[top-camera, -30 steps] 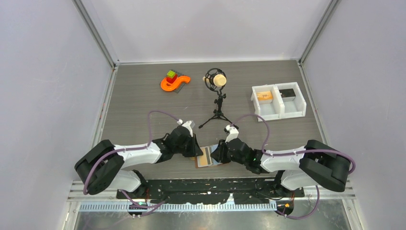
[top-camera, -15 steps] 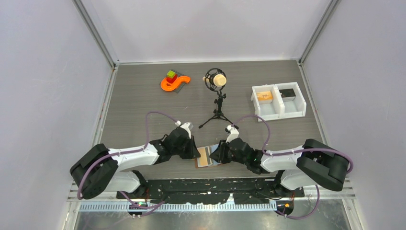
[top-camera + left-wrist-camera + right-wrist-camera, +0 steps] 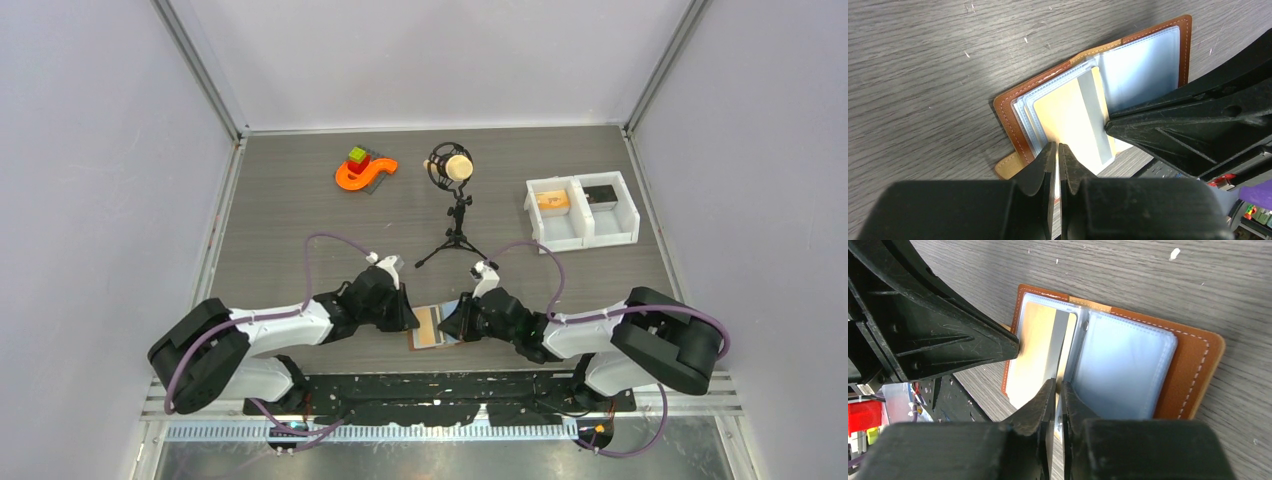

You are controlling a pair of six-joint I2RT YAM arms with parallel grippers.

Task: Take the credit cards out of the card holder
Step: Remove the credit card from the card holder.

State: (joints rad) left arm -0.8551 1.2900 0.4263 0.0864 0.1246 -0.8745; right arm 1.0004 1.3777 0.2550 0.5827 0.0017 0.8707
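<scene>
Moved: left arm has sunk a little toward the near edge over the last second, and its left gripper (image 3: 410, 318) has slid slightly left. The open brown leather card holder (image 3: 432, 332) with pale blue-grey clear sleeves (image 3: 1143, 65) has stayed put.
Card holder place: flat and spread open on the grey wood-grain worktop (image 3: 300, 220), at the middle of the near edge, between the two arms' tips.
Card: cream-yellow plastic card (image 3: 1070, 117) with a grey stripe, lying on the holder's half nearer the left arm, partly out of its sleeve.
Left gripper: fingers drawn to a hairline slit, clamped on the sleeve's outer edge.
Right gripper (image 3: 1058, 386): fingers almost together at the card's striped edge by the spine; whether card or sleeve is pinched I cannot tell.
Far left: orange curved plastic piece (image 3: 355, 178) carrying red and green blocks.
Far middle: black microphone (image 3: 450, 165) on a small tripod.
Far right: white two-compartment bin (image 3: 584, 218), a tan thing in the left compartment, a black thing in the right.
</scene>
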